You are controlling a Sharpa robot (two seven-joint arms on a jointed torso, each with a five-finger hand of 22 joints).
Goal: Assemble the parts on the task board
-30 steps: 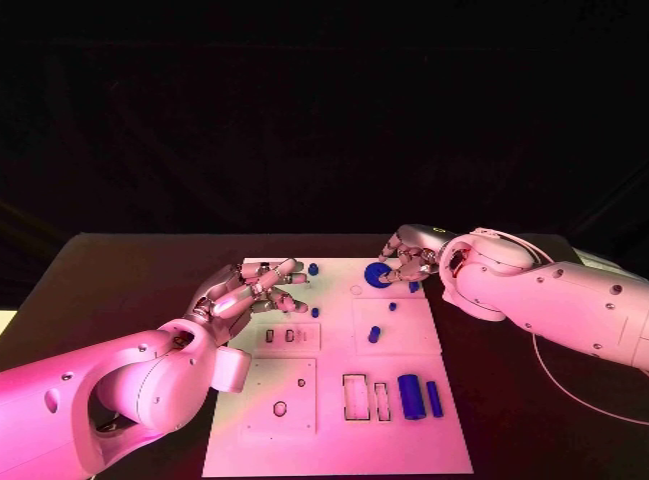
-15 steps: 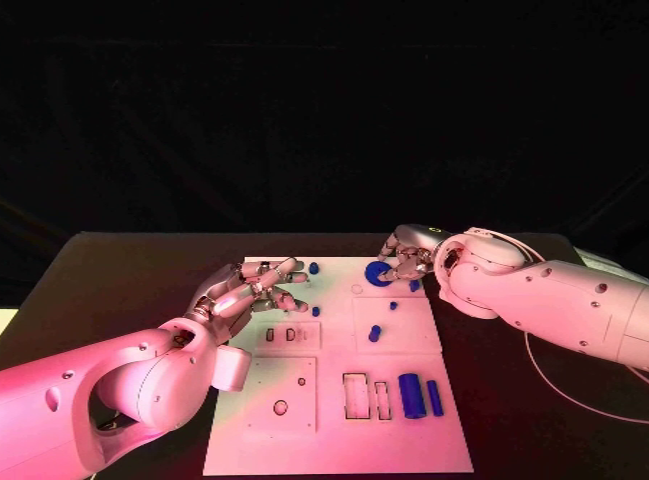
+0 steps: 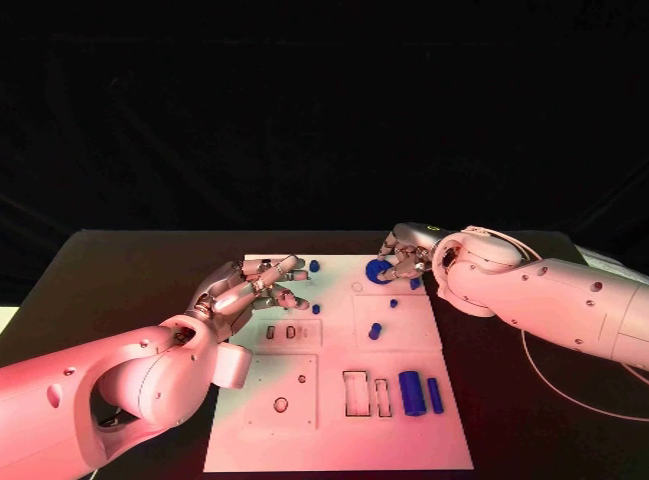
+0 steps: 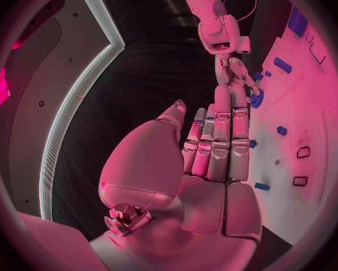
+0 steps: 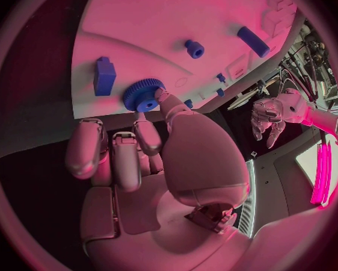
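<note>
Right hand (image 3: 405, 257), silver and jointed, pinched a round blue gear (image 5: 144, 95) with a ridged rim at the far edge of the flat white board (image 3: 339, 440). A blocky blue part (image 5: 104, 76) stood just beside the gear; a small peg (image 3: 393, 304) and short cylinder (image 3: 375, 332) lay nearer the robot. Left hand (image 3: 252, 290) hovered over the board's left side, fingers extended side by side, empty. Contact under the gear was hidden.

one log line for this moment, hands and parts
right hand: touching blue gear at board's far edge | left hand: open over task board | blue cylinder: lying loose
</note>
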